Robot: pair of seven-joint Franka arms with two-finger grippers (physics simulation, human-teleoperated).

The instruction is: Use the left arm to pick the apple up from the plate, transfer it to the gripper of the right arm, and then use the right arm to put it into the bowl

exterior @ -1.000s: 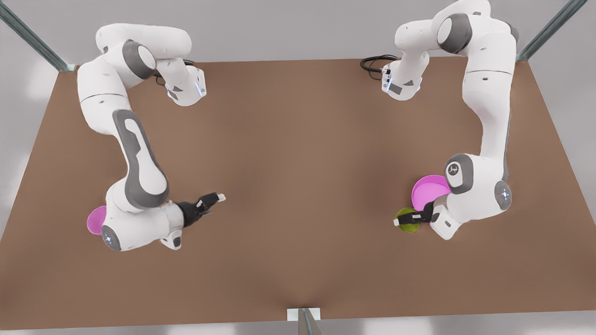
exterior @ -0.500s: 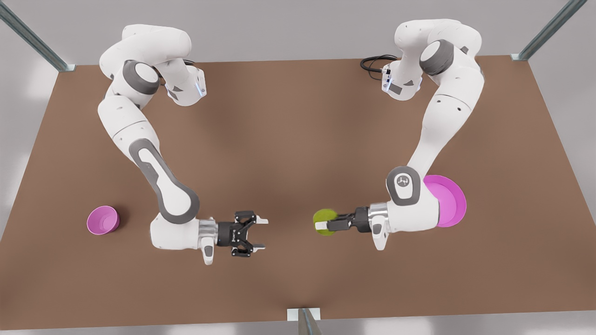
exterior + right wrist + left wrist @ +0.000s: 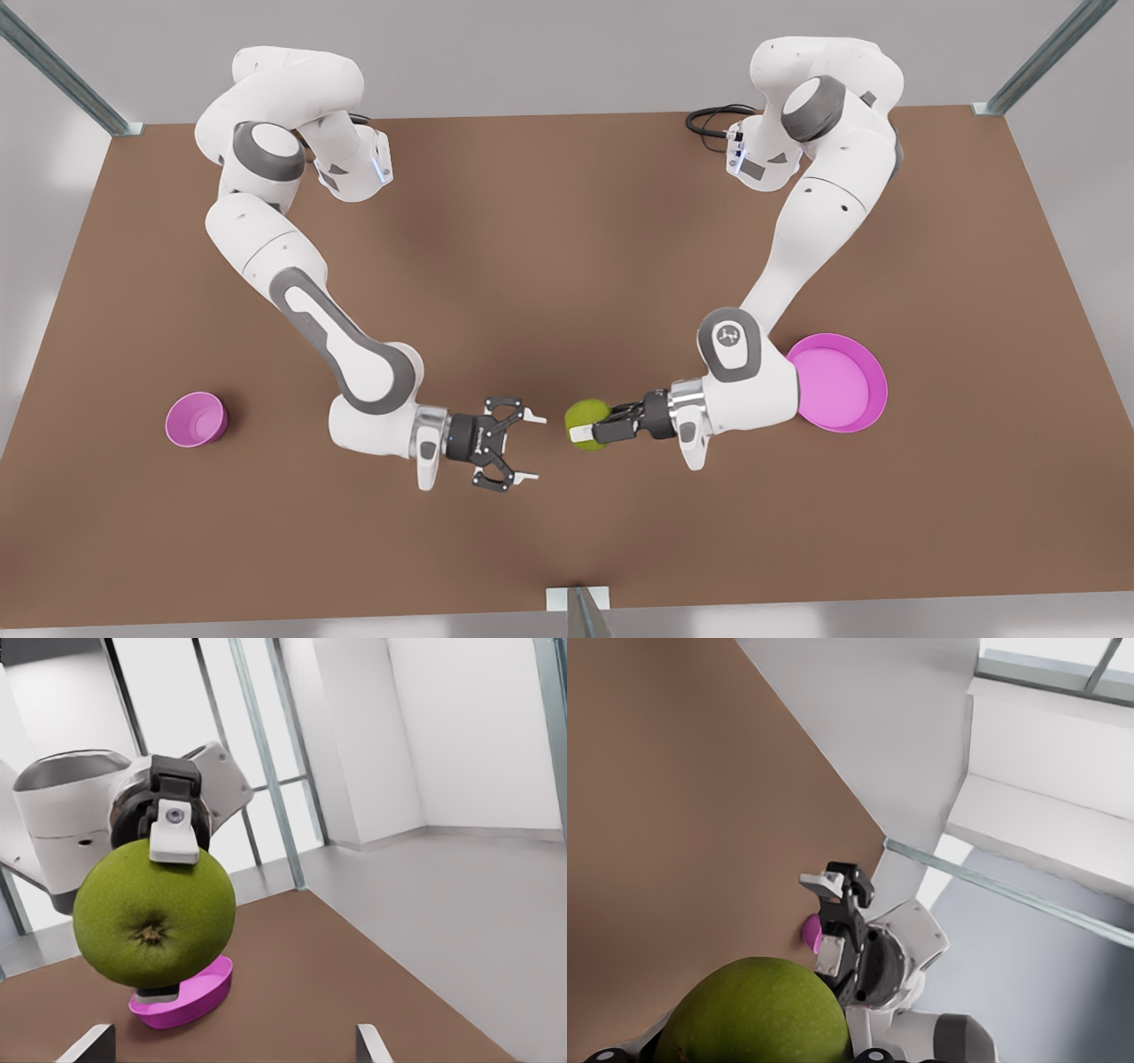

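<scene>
green apple point(image 3: 586, 424) in left gripper point(image 3: 592, 431), right gripper point(image 3: 523, 445) spread.

The left gripper point(image 3: 168, 921) clamps the green apple point(image 3: 154, 914) above the brown bench point(image 3: 337, 983), the pink plate point(image 3: 182, 997) behind it.

You are looking at two arms sheathed in glossy white shells, with grey bands wrapping each joint. At each wrist a silver ring is leading into a black pincer: the left pincer point(image 3: 585, 429) and the right pincer point(image 3: 523, 446), both tipped in white pads. A black cable point(image 3: 709, 120) is looping at 12 o'clock by one base.
</scene>
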